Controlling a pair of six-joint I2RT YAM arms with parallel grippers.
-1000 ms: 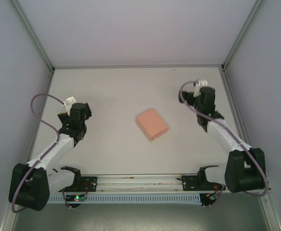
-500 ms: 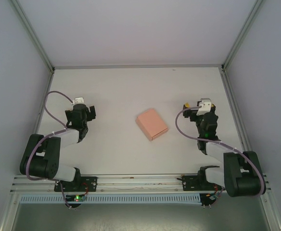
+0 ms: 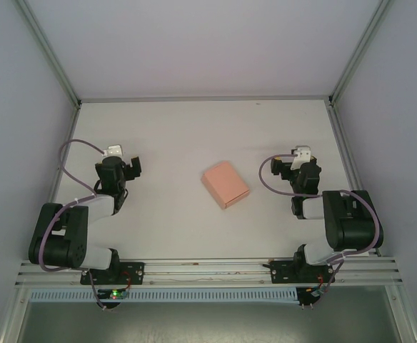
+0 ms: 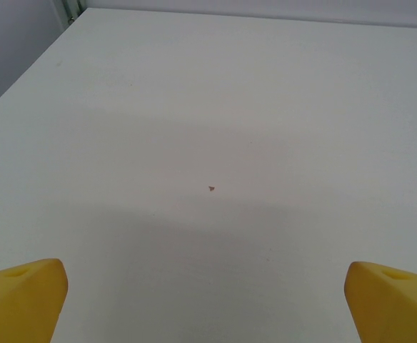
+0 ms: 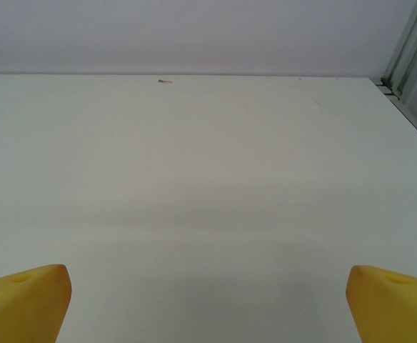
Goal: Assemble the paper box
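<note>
The table [image 3: 194, 136] carries the box [image 3: 225, 184] near its centre, lying flat between the arms and well apart from both. The left gripper [image 4: 208, 299] and right gripper [image 5: 208, 300] stand fully open and hold nothing. Risk: a one-sided push probably slides the box or crushes its thin card.

The left fingers [image 4: 21, 299] and right fingers [image 5: 24, 301] stand wide apart.

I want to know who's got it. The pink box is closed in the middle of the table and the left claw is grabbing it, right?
No. The pink box is closed in the middle of the table, but the left gripper is open and away from it, as the top and left wrist views show.
</note>
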